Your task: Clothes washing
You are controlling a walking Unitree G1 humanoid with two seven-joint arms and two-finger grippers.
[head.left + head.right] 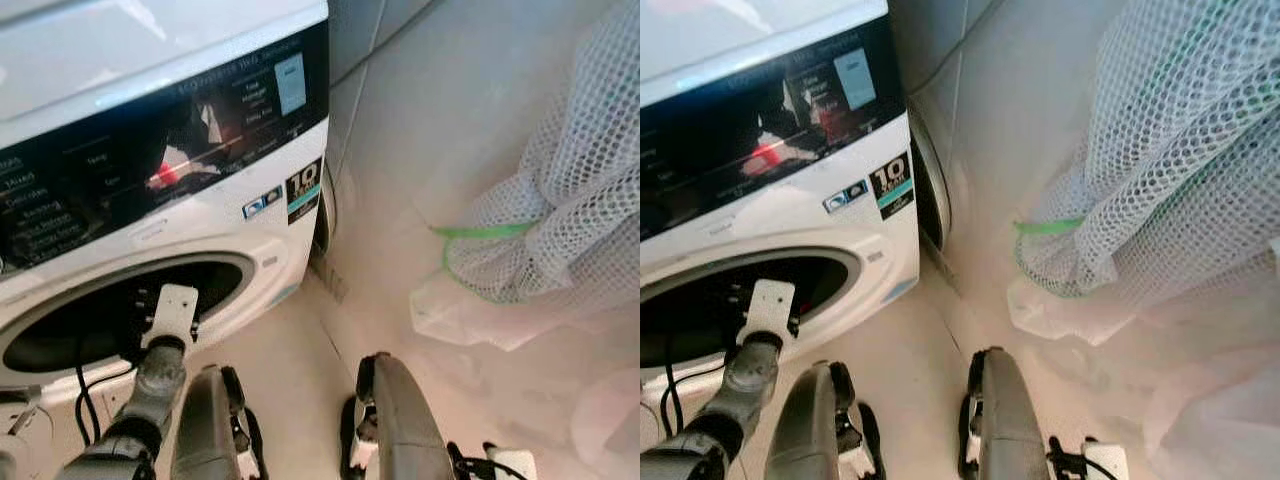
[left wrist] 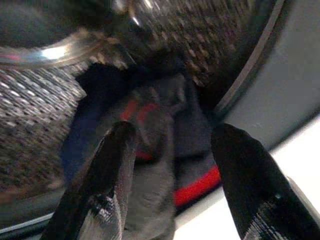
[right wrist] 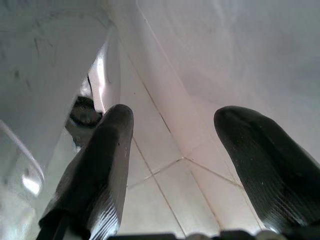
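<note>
While both silver arms occupy the lower edge of the head views, the left gripper [image 2: 170, 165] reaches through the round door opening of the white front-loading washing machine [image 1: 215, 215], its two black fingers [image 2: 107, 165] spread apart with nothing between them. Seen from the left wrist, a crumpled dark grey garment with red stripes [image 2: 160, 145] lies just beyond the fingertips, low in the perforated steel drum [image 2: 30, 100], with a patch of dark blue cloth [image 2: 80, 140] beside it. At lower right of the left eye view, the right gripper [image 3: 172, 165] hangs over the pale tiled floor [image 1: 420, 130], its fingers likewise parted and empty; its wrist camera shows floor joints and the machine's white side. A black cable [image 1: 85, 400] loops along the left arm at lower left. Above the door opening, in the upper left of the frame, the machine's glossy black control panel [image 1: 130, 160] carries white lettering, a small pale display and a red reflection. Right of the machine, against the frame's right edge, a white mesh laundry bag with a green rim [image 1: 560, 190] hangs down over a white plastic bag; whether it holds anything cannot be made out.
</note>
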